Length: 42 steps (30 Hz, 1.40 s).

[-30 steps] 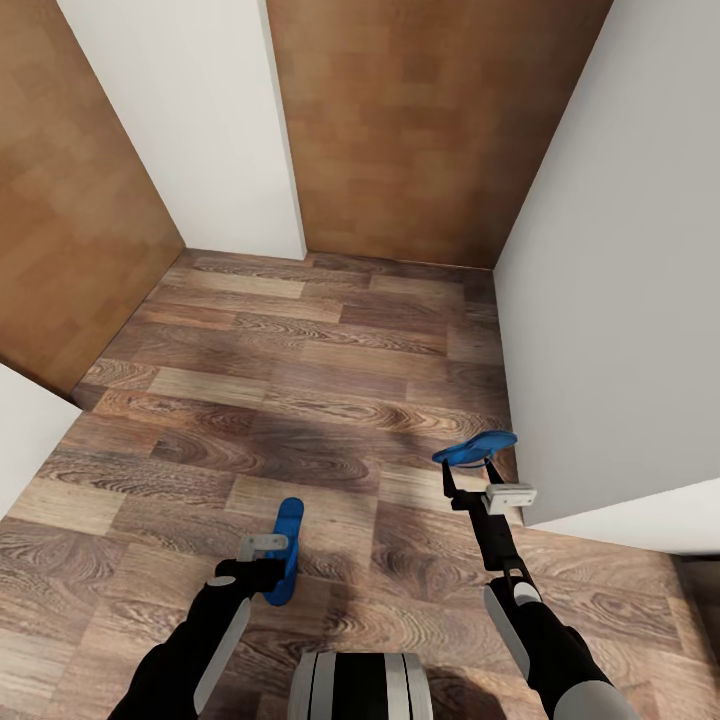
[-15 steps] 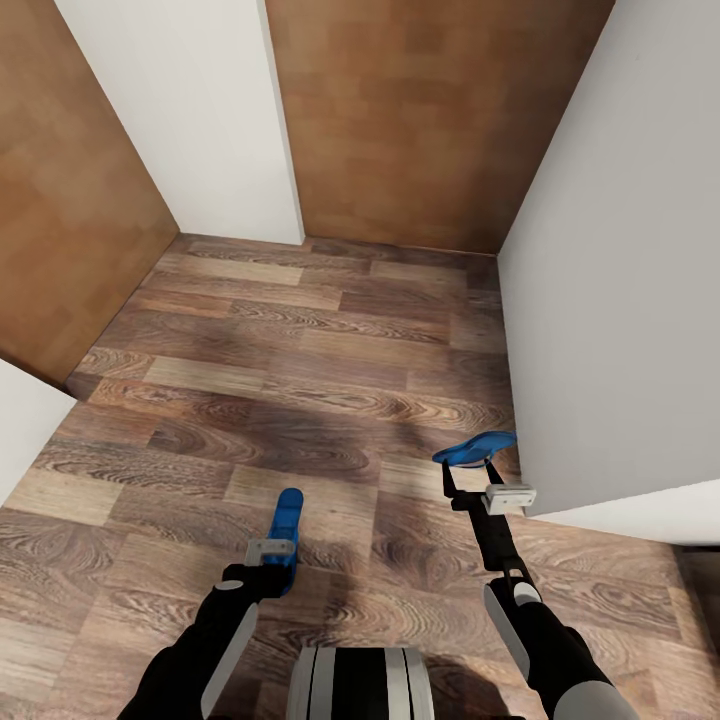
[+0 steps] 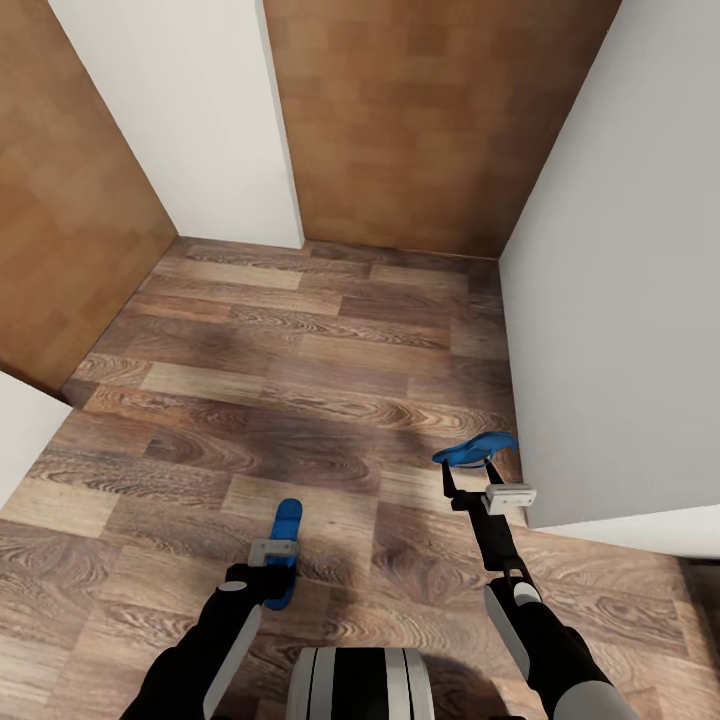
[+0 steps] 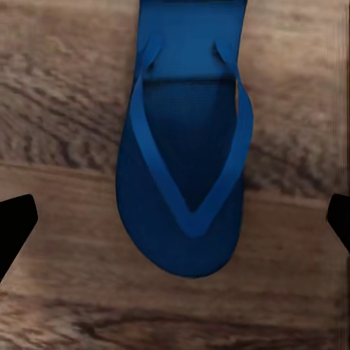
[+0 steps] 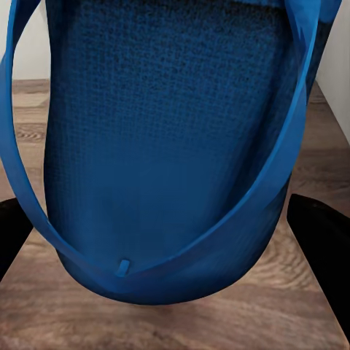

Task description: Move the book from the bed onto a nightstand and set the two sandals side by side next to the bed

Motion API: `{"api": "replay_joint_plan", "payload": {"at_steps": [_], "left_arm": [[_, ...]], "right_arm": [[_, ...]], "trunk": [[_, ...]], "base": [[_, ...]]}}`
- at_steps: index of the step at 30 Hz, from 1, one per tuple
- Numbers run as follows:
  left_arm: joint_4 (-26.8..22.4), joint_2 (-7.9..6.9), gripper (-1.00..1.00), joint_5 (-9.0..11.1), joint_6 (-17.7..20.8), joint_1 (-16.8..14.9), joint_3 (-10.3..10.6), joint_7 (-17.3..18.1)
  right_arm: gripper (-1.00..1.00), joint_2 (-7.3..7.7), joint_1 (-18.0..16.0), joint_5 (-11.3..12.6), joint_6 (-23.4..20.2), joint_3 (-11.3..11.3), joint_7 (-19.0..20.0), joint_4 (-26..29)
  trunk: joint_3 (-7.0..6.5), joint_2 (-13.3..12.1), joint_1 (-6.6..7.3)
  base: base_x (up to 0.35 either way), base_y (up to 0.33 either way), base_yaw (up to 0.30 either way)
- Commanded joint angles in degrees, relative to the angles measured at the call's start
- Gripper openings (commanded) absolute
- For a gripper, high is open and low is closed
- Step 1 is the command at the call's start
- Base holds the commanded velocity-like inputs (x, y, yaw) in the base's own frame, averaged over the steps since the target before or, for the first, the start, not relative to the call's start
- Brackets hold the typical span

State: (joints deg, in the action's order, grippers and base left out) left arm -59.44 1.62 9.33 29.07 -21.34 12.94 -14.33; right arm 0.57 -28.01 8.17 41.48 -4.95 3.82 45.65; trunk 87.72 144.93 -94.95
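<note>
In the head view, the left gripper (image 3: 281, 560) is seen low over the wood-plank floor (image 3: 300, 380), open above a bright blue sandal (image 3: 285, 545) that points forward, while the right gripper (image 3: 470, 470) is raised on an outstretched arm, pinching the second sandal (image 3: 477, 447) flat just beside a white wall (image 3: 610, 300). Open floor lies ahead, bounded by brown wooden doors (image 3: 400, 120). In the left wrist view, the sandal (image 4: 188, 160) is shown strap-up over the planks, dark fingertips (image 4: 14, 226) spread at either side. In the right wrist view, the other sandal's textured sole (image 5: 171, 138) is shown close between dark fingertips (image 5: 324, 226).
</note>
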Motion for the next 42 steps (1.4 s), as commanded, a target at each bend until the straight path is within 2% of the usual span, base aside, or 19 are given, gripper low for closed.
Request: {"api": "replay_joint_plan", "payload": {"at_steps": [1,11,22,37,42], "left_arm": [[-0.1,-0.03,1.0,0.6,0.1,0.0,0.3,-0.5],[-0.1,-0.04,1.0,0.6,0.0,0.0,0.5,-0.5],[-0.1,-0.04,1.0,0.6,0.0,0.0,0.5,-0.5],[-0.1,-0.04,1.0,0.6,0.0,0.0,0.5,-0.5],[-0.1,-0.04,1.0,0.6,0.0,0.0,0.5,-0.5]], "right_arm": [[-1.0,0.05,0.0,0.6,0.2,-0.1,0.4,0.0],[-1.0,0.05,0.0,0.6,0.2,-0.2,0.4,0.0],[-1.0,0.05,0.0,0.6,0.2,-0.2,0.4,0.0],[-1.0,0.05,0.0,0.6,0.2,-0.2,0.4,0.0],[-1.0,0.05,0.0,0.6,0.3,-0.2,0.4,0.0]], "trunk": [[0.03,0.0,0.0],[0.03,0.0,0.0],[0.03,0.0,0.0],[3.35,0.2,-0.38],[3.35,0.2,-0.38]], "base": [[0.028,0.0,0.0],[0.143,0.0,0.0],[0.014,0.0,0.0],[0.0,0.0,0.0],[0.0,0.0,0.0]]}}
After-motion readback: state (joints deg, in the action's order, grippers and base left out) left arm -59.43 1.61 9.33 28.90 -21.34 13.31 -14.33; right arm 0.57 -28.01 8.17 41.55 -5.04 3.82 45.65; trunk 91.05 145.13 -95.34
